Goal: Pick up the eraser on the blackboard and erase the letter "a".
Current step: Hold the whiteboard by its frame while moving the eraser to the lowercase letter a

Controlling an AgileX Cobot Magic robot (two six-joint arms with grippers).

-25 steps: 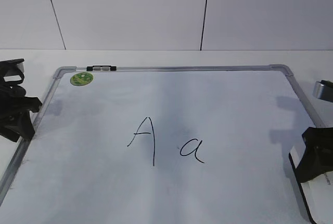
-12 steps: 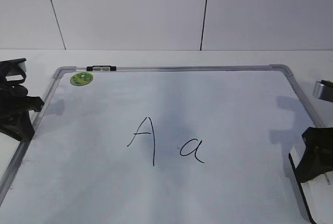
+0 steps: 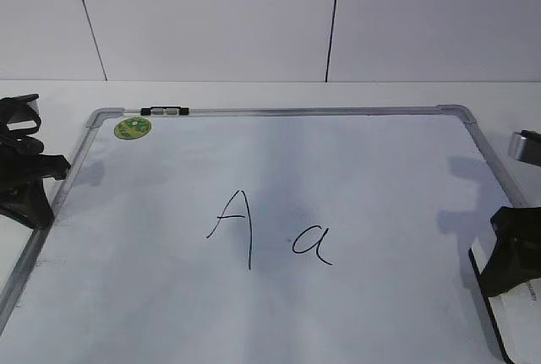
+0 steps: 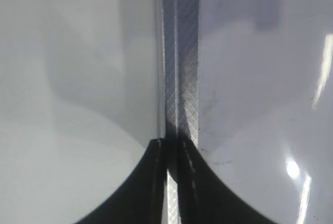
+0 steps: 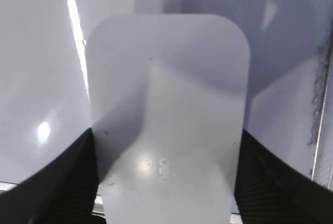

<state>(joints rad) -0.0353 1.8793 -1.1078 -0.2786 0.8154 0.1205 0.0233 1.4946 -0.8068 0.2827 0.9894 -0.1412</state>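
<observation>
The blackboard point(image 3: 363, 161) is a white dry-erase board with a grey frame, lying flat on the table. The small cursive letter "a" point(image 3: 311, 244) is drawn near its middle, right of a tall capital "A" point(image 3: 235, 227). The white eraser point(image 3: 480, 253) lies at the board's right edge. In the right wrist view the eraser point(image 5: 166, 94) fills the space between my right gripper's point(image 5: 166, 133) black fingers, which press on both its long sides. My right gripper point(image 3: 516, 250) covers most of it in the exterior view. My left gripper point(image 3: 34, 199) is shut and empty over the board's left frame point(image 4: 179, 78).
A round green sticker point(image 3: 133, 127) sits in the board's far left corner, with a small black-and-silver clip point(image 3: 165, 111) on the top frame beside it. The grey metallic object point(image 3: 526, 146) at the board's right edge is part of my right gripper. A white wall stands behind the table.
My left gripper has barely moved along the board's left frame. The right gripper and the eraser have stayed in place.
</observation>
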